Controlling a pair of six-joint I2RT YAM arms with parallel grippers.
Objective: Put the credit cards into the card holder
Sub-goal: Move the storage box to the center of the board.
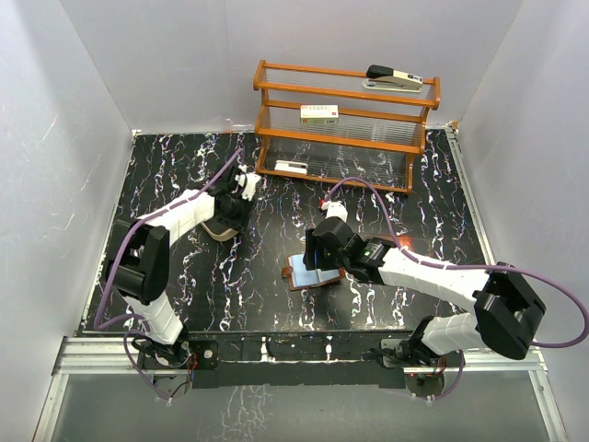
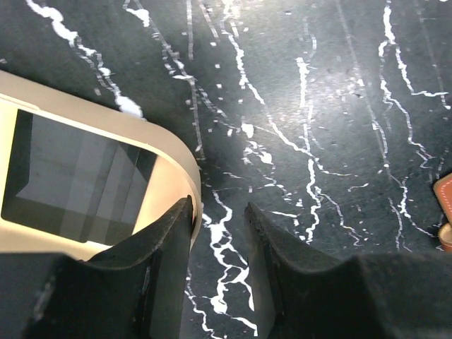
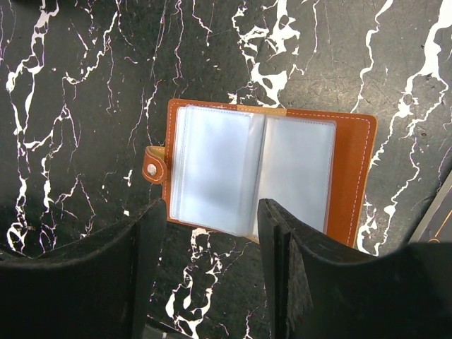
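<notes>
The card holder (image 3: 261, 176) lies open on the black marbled table, brown leather with bluish-clear pockets facing up and a snap tab on its left. It also shows in the top view (image 1: 308, 274). My right gripper (image 3: 212, 208) is open and empty, hovering well above the holder. A dark credit card (image 2: 78, 176) lies flat inside a tan rounded tray (image 2: 169, 152). My left gripper (image 2: 219, 208) is open and empty, its left finger over the tray's rim and its right finger over bare table (image 1: 230, 216). No gold-orange card shows.
A wooden shelf rack (image 1: 345, 124) stands at the back, with a stapler (image 1: 394, 78) on top, a white labelled box (image 1: 319, 114) and another small white item (image 1: 291, 167). A dark flat thing (image 3: 434, 219) lies right of the holder. White walls enclose the table.
</notes>
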